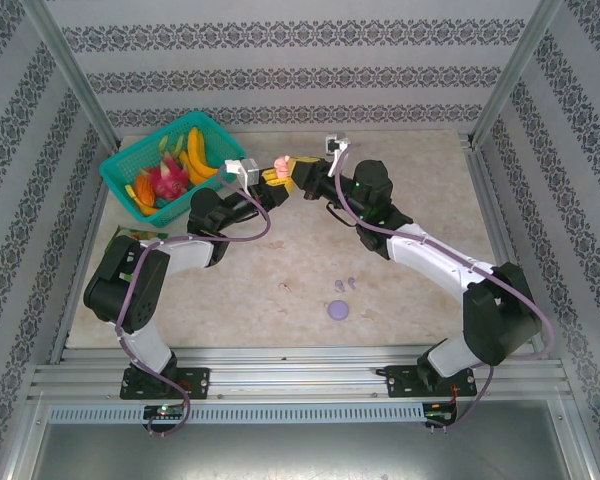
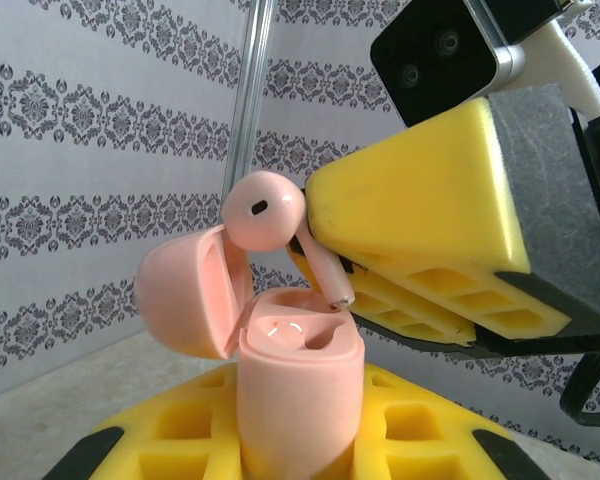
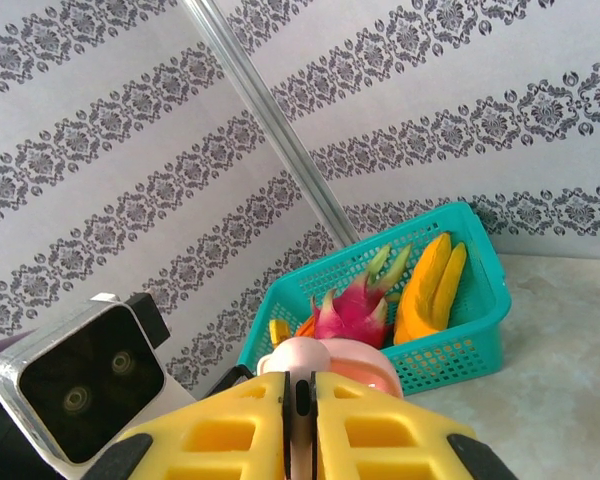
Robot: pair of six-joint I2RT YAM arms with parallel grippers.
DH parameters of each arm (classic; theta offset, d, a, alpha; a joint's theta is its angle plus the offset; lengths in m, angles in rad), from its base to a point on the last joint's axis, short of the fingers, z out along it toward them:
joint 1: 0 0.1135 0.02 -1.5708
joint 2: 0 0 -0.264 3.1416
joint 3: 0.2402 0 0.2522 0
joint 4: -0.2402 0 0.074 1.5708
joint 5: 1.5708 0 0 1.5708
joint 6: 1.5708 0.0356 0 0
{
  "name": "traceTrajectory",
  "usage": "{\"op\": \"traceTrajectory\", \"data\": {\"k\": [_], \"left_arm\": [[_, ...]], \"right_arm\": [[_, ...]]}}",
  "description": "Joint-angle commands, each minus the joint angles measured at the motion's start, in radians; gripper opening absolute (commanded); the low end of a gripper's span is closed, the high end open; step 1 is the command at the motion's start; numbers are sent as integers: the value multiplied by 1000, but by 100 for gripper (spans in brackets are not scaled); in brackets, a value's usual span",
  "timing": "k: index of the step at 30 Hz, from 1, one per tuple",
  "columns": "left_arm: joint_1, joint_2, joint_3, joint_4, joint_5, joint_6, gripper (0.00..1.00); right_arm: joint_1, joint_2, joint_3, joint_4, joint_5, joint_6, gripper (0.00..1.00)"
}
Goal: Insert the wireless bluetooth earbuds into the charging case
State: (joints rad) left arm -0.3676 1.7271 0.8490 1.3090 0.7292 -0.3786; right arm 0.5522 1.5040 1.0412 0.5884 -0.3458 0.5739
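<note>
My left gripper (image 1: 268,177) (image 2: 300,440) is raised above the far table and shut on the pale pink charging case (image 2: 300,385) (image 1: 278,163). The case stands upright with its lid (image 2: 185,290) swung open to the left. My right gripper (image 1: 292,170) (image 3: 300,395) is shut on the stem of a pink earbud (image 2: 263,210) (image 3: 298,358). Its stem tip hangs just above the case's right socket. I cannot tell whether the left socket holds a bud. Two lilac earbuds (image 1: 345,284) lie on the table beside a lilac case (image 1: 338,310).
A teal basket (image 1: 130,165) (image 3: 480,330) of toy fruit sits at the back left, to the left of both grippers. A small pinkish speck (image 1: 285,287) lies mid-table. A green packet (image 1: 130,236) lies by the left arm. Patterned walls and metal posts enclose the table.
</note>
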Motion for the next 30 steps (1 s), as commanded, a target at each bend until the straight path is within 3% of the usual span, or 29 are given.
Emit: {"op": "traceTrajectory", "data": {"k": [1, 30], "left_arm": [[-21, -26, 26, 58, 16, -14, 0], [-21, -33, 36, 78, 18, -11, 0]], "right_arm": [[0, 11, -32, 13, 13, 0, 13], [-1, -21, -77, -9, 7, -37, 13]]}}
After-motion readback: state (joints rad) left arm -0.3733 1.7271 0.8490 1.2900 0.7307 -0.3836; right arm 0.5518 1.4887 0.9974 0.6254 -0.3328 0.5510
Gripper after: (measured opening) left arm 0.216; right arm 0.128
